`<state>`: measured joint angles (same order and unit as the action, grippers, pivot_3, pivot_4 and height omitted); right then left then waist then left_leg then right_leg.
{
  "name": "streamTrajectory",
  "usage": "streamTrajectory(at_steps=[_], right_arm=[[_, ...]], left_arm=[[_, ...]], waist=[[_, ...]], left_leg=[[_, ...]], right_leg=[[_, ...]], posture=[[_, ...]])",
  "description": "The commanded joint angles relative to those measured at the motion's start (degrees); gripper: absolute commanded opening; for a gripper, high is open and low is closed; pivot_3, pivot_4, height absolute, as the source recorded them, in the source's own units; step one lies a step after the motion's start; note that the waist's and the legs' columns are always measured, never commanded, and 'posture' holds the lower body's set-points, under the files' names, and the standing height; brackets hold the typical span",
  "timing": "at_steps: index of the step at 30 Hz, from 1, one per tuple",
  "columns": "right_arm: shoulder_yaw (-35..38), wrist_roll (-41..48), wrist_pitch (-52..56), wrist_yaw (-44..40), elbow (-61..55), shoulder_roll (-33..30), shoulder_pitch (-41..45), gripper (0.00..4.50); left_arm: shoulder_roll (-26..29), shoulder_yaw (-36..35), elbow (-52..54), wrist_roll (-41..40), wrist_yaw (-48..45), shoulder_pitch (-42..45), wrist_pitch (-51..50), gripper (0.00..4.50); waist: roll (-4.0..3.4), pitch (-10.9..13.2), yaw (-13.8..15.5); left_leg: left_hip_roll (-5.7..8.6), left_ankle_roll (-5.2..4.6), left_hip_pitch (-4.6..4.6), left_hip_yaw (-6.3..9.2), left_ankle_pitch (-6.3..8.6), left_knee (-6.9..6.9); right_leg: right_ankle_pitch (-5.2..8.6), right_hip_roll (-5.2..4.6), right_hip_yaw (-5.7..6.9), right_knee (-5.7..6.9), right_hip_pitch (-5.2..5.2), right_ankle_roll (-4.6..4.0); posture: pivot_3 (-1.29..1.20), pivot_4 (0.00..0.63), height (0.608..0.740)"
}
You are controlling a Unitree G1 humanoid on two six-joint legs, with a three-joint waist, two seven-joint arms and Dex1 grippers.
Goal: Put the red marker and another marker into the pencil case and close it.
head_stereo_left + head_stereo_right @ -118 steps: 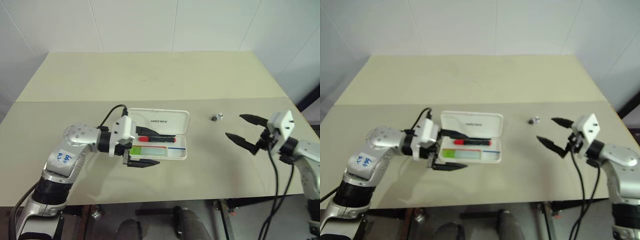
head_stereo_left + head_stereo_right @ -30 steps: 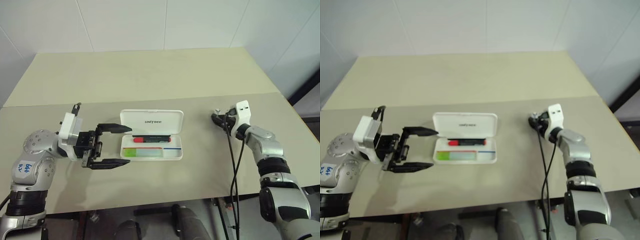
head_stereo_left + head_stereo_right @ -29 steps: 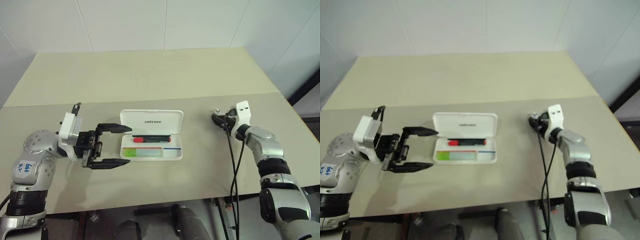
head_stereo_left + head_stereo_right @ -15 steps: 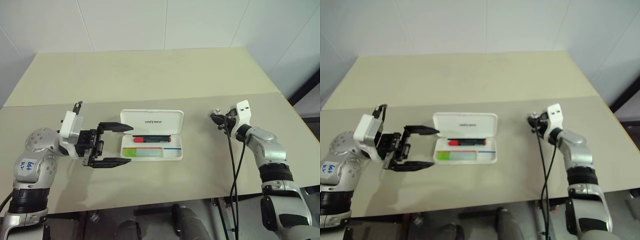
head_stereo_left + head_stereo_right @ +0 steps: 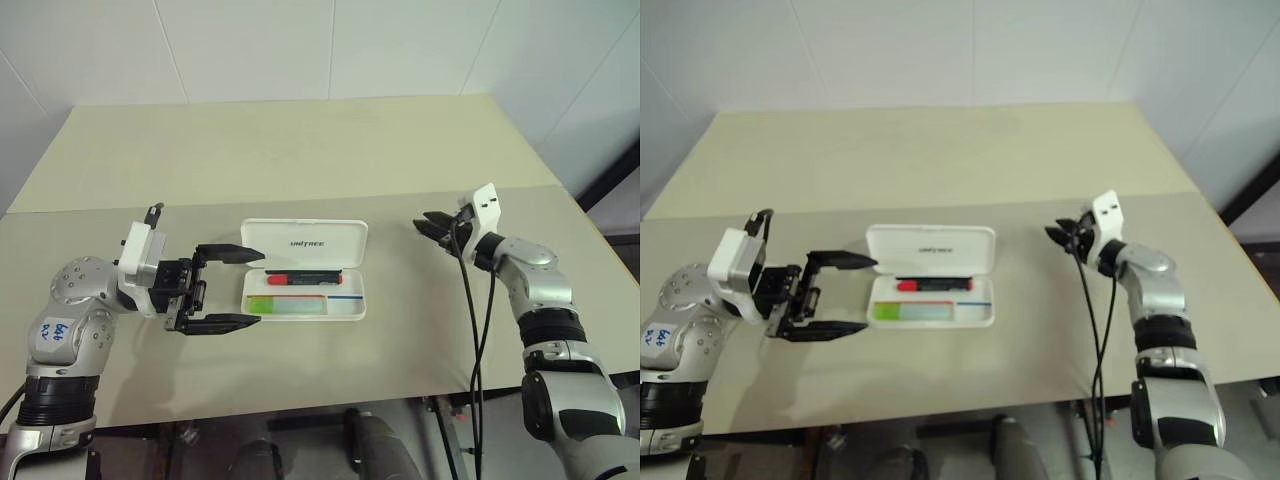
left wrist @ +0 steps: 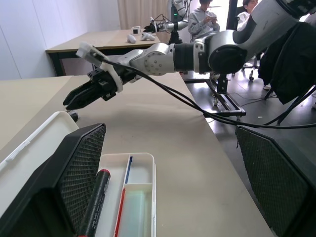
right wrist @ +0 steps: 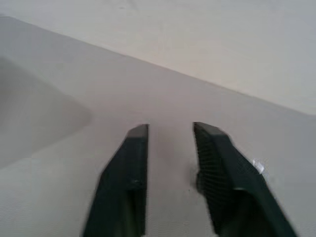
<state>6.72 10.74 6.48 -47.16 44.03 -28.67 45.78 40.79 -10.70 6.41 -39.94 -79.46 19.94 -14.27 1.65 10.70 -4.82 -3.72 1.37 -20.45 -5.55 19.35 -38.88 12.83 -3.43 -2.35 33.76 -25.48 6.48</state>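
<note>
Right gripper (image 5: 432,224), centre right, has risen off table, fingers now parted, empty. Left gripper (image 5: 222,285) spread wide, unmoved. Red marker (image 5: 300,277), green marker (image 5: 264,304) inside pencil case (image 5: 305,240), mid-frame; lid open, closing outstanding.

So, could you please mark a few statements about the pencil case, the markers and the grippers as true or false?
1. The pencil case lies open. True.
2. The red marker lies on the table outside the case. False: it lies in the case's tray.
3. The green marker lies in the tray too. True.
4. The left gripper is shut on the case lid. False: its jaws stand wide open beside the case.
5. The right gripper is off to the right of the case. True.
</note>
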Motion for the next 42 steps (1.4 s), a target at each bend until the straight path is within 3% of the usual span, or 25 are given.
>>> streamTrajectory(at_steps=[1,5,6,20,40,42], right_arm=[[0.42,-0.67,-2.99,-0.23,3.78,-1.26,2.50,2.99],[0.45,-1.50,-4.80,-0.37,7.77,-1.50,3.95,4.45],[0.48,-1.68,-5.30,-0.35,8.54,-1.54,4.26,4.49],[0.38,-5.02,-11.35,1.76,20.14,-1.95,8.73,4.49],[1.16,-6.89,-8.00,6.22,28.24,1.04,12.34,4.49],[0.90,-7.33,-5.40,7.73,28.84,0.82,12.38,4.11]], left_arm=[[0.47,-1.11,1.92,-0.54,0.41,-0.02,0.66,4.50],[0.60,-1.29,2.19,-0.66,0.51,-0.34,0.63,4.50],[0.63,-1.32,2.24,-0.67,0.56,-0.39,0.62,4.50],[1.11,-1.44,2.66,-1.12,0.61,-0.29,0.08,4.50],[1.56,-2.27,4.41,-1.54,1.70,-1.15,-0.94,4.50],[1.63,-2.40,4.66,-1.65,1.77,-1.38,-1.03,4.50]], waist=[[0.00,0.00,0.00],[-0.01,0.01,-0.02],[-0.01,0.01,-0.02],[-0.03,0.02,-0.16],[-0.06,0.03,-0.31],[-0.06,0.03,-0.31]], left_leg=[[0.00,0.00,0.00,0.01,0.00,0.01],[0.00,0.00,-0.01,0.00,0.00,0.03],[0.00,0.00,-0.01,0.00,0.00,0.02],[0.00,0.01,-0.01,0.00,0.00,0.02],[0.00,0.01,0.00,-0.01,-0.01,0.00],[0.00,0.01,0.01,-0.01,-0.01,-0.01]], right_leg=[[0.00,0.01,0.00,0.00,0.00,0.00],[0.00,0.00,0.00,-0.03,0.00,0.00],[0.00,0.00,0.00,-0.03,0.00,0.00],[0.00,0.00,0.00,-0.02,0.00,0.00],[0.00,0.00,-0.01,0.00,0.00,0.00],[0.00,-0.01,-0.01,0.01,0.00,0.00]], posture=[[0.00,0.150,0.740],[0.00,0.150,0.740],[0.00,0.150,0.740],[0.00,0.150,0.740],[0.00,0.150,0.740],[0.00,0.150,0.740]])
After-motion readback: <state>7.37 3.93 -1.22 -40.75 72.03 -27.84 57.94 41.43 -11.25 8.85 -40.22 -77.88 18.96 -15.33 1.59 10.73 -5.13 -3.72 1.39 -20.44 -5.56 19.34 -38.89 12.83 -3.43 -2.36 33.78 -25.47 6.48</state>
